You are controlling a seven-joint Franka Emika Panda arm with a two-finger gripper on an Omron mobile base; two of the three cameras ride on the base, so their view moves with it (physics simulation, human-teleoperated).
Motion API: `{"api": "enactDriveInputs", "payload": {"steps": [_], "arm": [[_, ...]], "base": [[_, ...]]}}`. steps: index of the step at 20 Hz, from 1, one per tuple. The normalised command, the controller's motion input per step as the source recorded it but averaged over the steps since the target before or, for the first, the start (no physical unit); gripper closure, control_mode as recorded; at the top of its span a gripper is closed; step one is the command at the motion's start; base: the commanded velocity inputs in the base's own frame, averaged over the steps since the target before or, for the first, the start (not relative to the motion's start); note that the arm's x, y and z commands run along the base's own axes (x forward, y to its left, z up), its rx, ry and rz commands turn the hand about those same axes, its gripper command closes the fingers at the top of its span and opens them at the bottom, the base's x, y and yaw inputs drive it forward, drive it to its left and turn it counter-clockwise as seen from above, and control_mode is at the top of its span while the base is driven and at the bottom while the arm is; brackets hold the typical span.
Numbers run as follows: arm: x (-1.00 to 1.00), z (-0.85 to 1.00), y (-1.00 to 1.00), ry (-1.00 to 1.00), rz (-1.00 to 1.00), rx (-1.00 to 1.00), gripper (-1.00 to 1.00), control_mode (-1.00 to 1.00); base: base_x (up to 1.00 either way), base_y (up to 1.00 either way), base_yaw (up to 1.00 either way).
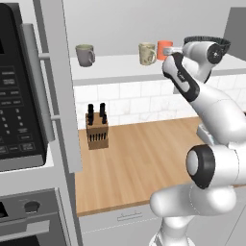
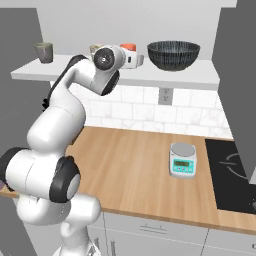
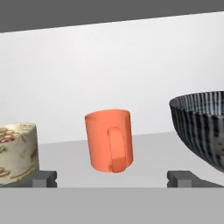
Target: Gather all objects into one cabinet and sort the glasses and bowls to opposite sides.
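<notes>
The claw (image 3: 112,178) stands wide and empty before the orange mug (image 3: 109,140), which sits upright on the cabinet's white bottom board (image 2: 75,75) between the beige patterned mug (image 3: 16,153) and the black speckled bowl (image 3: 201,131), handle facing the claw.

The arm reaches up and forward, its tool (image 3: 112,178) level, jaws spread wide.

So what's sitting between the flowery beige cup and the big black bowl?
The orange cup stands between the beige cup and the black bowl, touching neither, as the hand view shows.
</notes>
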Motion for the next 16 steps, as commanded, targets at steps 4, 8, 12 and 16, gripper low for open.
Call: {"api": "enactDriveInputs", "payload": {"steps": [4,8,12,16], "arm": [[0.09,-0.03,-0.14,0.00,0.01,0.00,-1.00,-1.00],[0.17,0.00,0.00,0.00,0.00,0.00,-1.00,-1.00],[0.17,0.00,0.08,0.00,0.00,0.00,-1.00,-1.00],[0.19,-0.01,0.13,0.00,0.00,0.00,-1.00,-1.00]], "base": [[0.00,0.00,0.00],[0.00,0.00,0.00],[0.00,0.00,0.00],[0.00,0.00,0.00]]}}
